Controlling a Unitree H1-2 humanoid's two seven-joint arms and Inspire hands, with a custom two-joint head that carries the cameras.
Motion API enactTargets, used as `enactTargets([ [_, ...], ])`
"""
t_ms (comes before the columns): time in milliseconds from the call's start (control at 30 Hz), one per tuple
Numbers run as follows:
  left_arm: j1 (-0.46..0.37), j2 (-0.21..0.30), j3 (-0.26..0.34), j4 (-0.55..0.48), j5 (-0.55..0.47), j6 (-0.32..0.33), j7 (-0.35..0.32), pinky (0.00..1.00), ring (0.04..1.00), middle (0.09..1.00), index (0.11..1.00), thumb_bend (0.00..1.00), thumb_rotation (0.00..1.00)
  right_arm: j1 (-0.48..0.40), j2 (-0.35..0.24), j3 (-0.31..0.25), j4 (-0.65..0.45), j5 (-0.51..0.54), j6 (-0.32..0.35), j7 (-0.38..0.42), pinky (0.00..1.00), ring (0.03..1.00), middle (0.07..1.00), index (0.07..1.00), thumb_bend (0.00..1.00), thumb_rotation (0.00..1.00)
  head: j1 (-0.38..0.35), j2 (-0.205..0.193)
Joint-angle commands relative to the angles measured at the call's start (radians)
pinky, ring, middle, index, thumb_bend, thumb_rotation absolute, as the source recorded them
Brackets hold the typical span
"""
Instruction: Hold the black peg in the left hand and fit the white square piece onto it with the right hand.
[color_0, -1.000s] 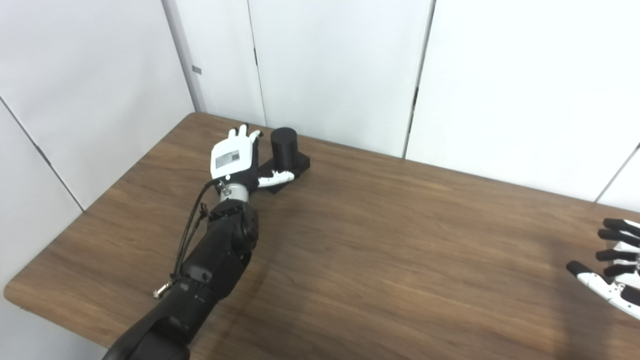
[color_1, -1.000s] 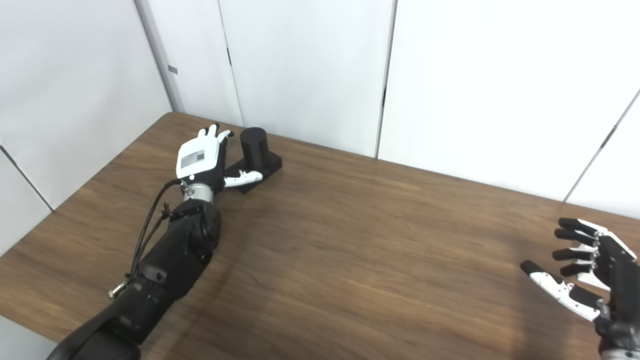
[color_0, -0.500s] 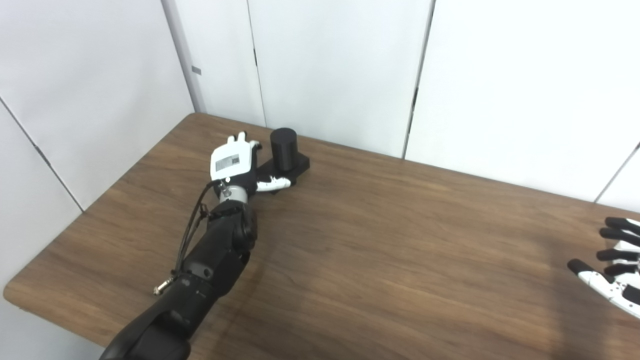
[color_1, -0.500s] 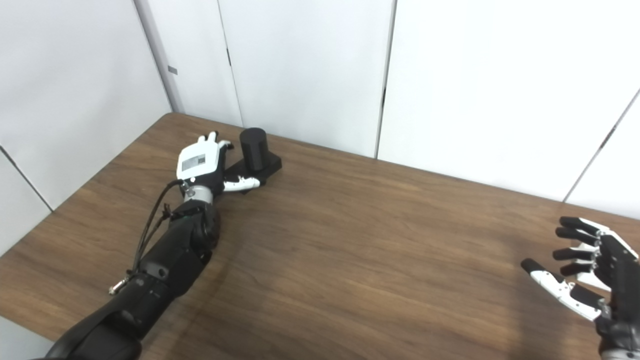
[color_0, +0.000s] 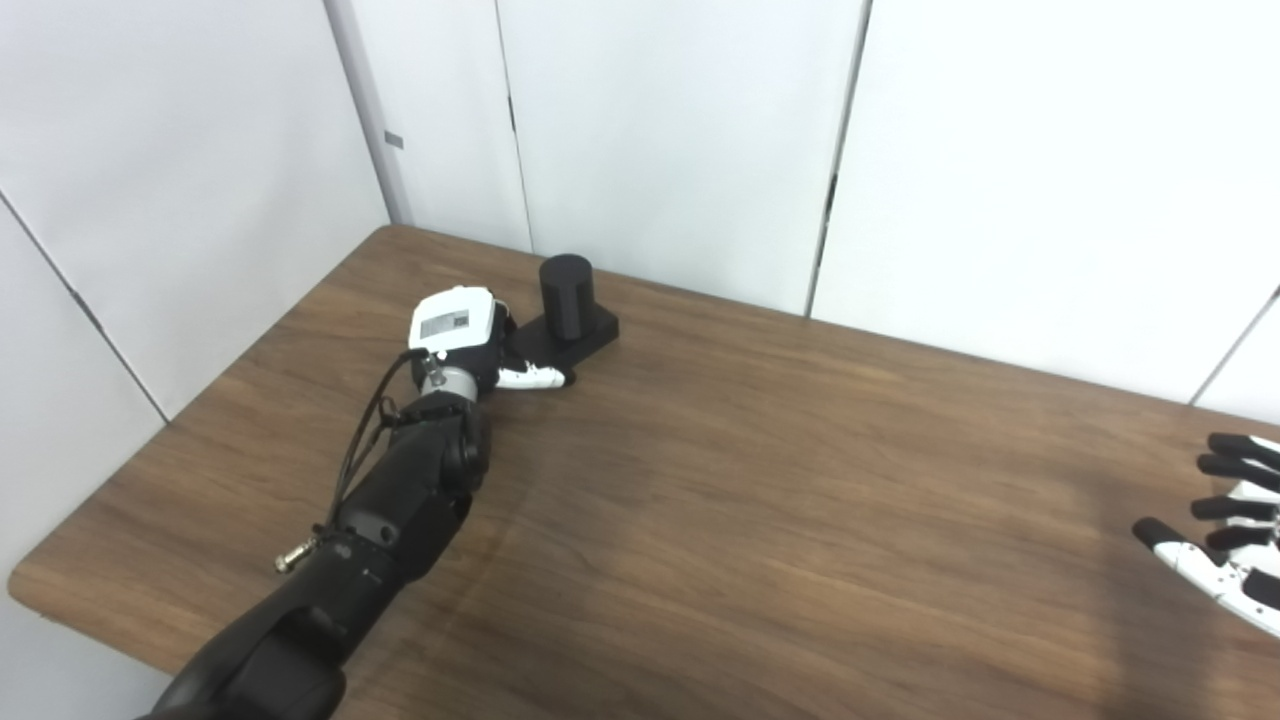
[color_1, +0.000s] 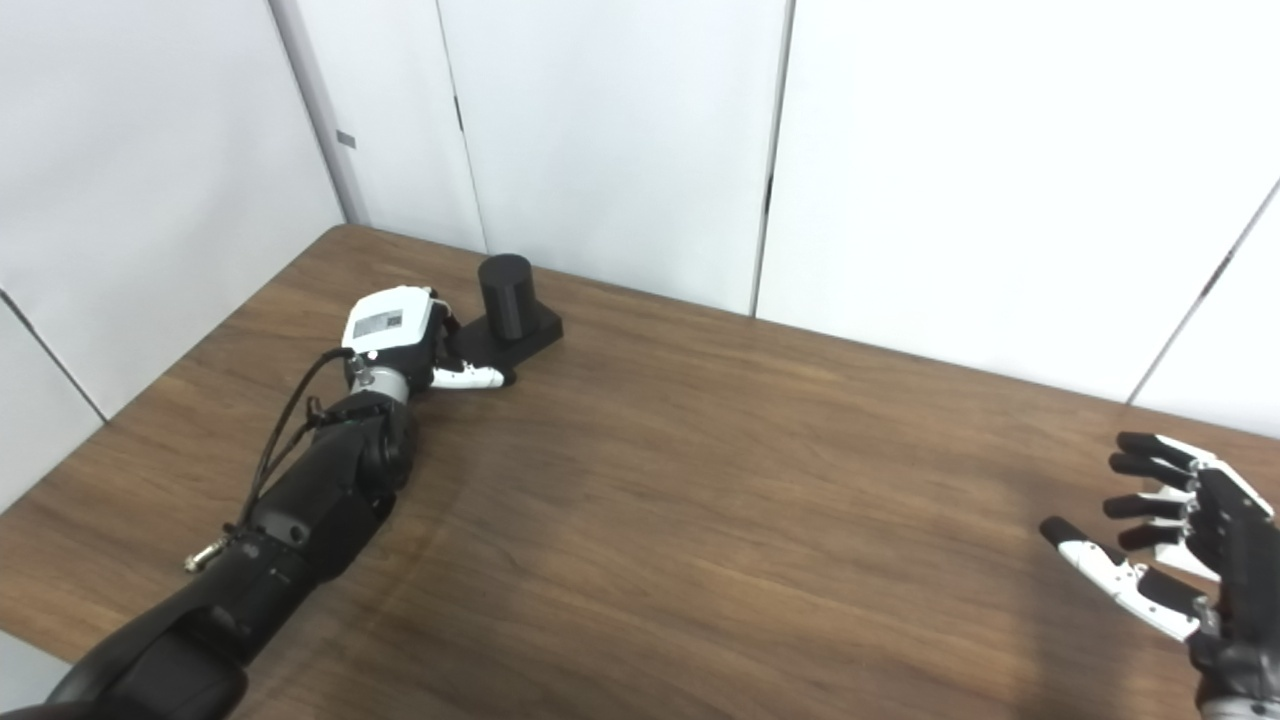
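Black and matte all over, the black peg (color_0: 566, 292) is a short upright cylinder standing on a flat square base of the same colour, set near the far left corner of the brown wood-grain desk (color_1: 700, 520), close to the white wall panels (color_1: 620, 140) behind it. I see no markings on it, and the cylinder's top is flat.

My left hand (color_0: 458, 333) lies low on the desk just beside the near-left edge of the base. Its fingers are curled under the white back plate, so I cannot tell whether they have closed on the base or merely rest against it; the white thumb (color_0: 532, 377) stretches along the front edge of the base, touching it or very nearly so. The cylinder itself stands free, beyond and to the right of my knuckles.

My right hand (color_1: 1180, 545) hovers well apart, over the desk's far right side, fingers (color_1: 1140, 470) partly closed and holding the white square piece, palm turned toward the peg.

The white square piece shows only partly, behind the fingers of my right hand, and no container is on the desk.
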Motion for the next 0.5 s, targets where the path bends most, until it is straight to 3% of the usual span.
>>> enactTargets([
  [0, -0.038, 0.034, -0.014, 0.005, 0.008, -0.003, -0.01, 0.91, 0.967, 0.923, 0.621, 0.92, 0.61, -0.022, -0.009, -0.009, -0.045, 0.002, -0.017, -0.003, 0.43, 0.546, 0.679, 0.695, 0.52, 0.0, 0.001, 0.001],
  [200, -0.042, 0.045, -0.043, 0.007, 0.005, -0.004, -0.042, 0.89, 0.964, 0.917, 0.615, 0.89, 0.58, -0.022, -0.006, -0.008, -0.071, -0.003, 0.017, 0.003, 0.44, 0.558, 0.686, 0.696, 0.51, 0.0, -0.003, 0.006],
  [467, -0.06, 0.073, -0.096, 0.018, -0.024, -0.072, -0.108, 0.89, 0.959, 0.908, 0.617, 0.83, 0.49, -0.019, -0.006, -0.004, -0.088, -0.014, 0.038, 0.006, 0.44, 0.552, 0.681, 0.695, 0.5, 0.0, -0.01, 0.012],
])
